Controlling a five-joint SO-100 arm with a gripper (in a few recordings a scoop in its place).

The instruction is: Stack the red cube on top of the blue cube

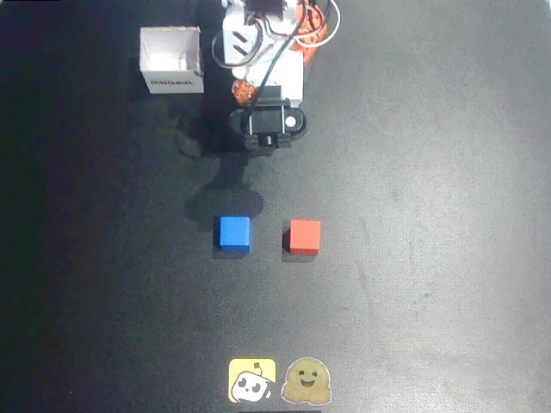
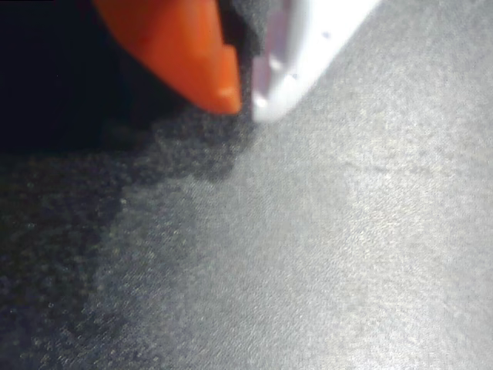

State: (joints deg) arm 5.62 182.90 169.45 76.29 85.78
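Observation:
The blue cube [image 1: 233, 233] sits on the dark table in the middle of the overhead view. To its right, with a gap of about one cube width, lies the red cube [image 1: 304, 236]. My arm is folded near the top of that view, well above both cubes, with the wrist camera housing [image 1: 269, 123] hiding the fingers. In the wrist view my gripper [image 2: 245, 102] is shut, its orange fingertip [image 2: 202, 65] and white fingertip [image 2: 296, 73] meeting tip to tip with nothing between them, just above bare table.
An open white box [image 1: 172, 59] stands at the top left beside the arm's base [image 1: 258, 43]. Two stickers [image 1: 280, 380] lie at the bottom edge. Bare dark tabletop [image 1: 430, 215] surrounds the cubes on all sides.

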